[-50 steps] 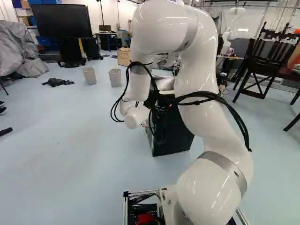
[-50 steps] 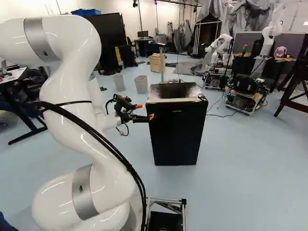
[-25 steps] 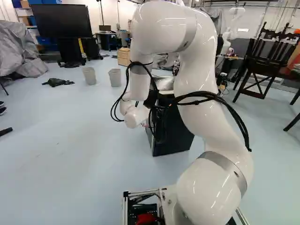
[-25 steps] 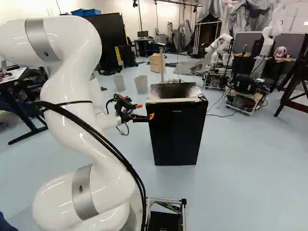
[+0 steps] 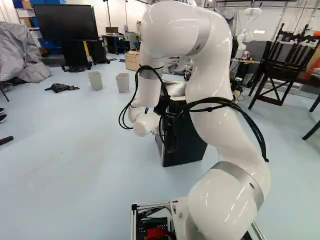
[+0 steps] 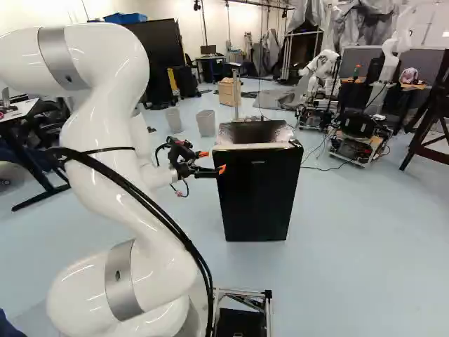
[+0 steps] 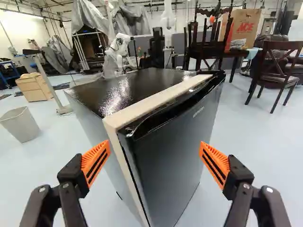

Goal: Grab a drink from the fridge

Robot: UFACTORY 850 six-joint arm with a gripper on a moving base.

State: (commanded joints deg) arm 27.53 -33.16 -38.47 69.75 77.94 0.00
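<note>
The spread hand (image 6: pixel 212 161), mid-frame in the right base view, has barely shifted, leaving the fridge (image 6: pixel 256 196) unopened.

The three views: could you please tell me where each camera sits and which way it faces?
Left base view: behind the arm, to its left, facing ahead; arm partly covers the fridge.
Right base view: behind, to its right, facing ahead; arm and gripper show.
Wrist view: on the wrist, facing the fridge; fingers show.
Shared: fridge and wooden cabinet, in all three.

Arm (image 6: pixel 95 165) arched; gripper (image 6: pixel 212 161) fingers (image 7: pixel 96 161) spread wide.
</note>
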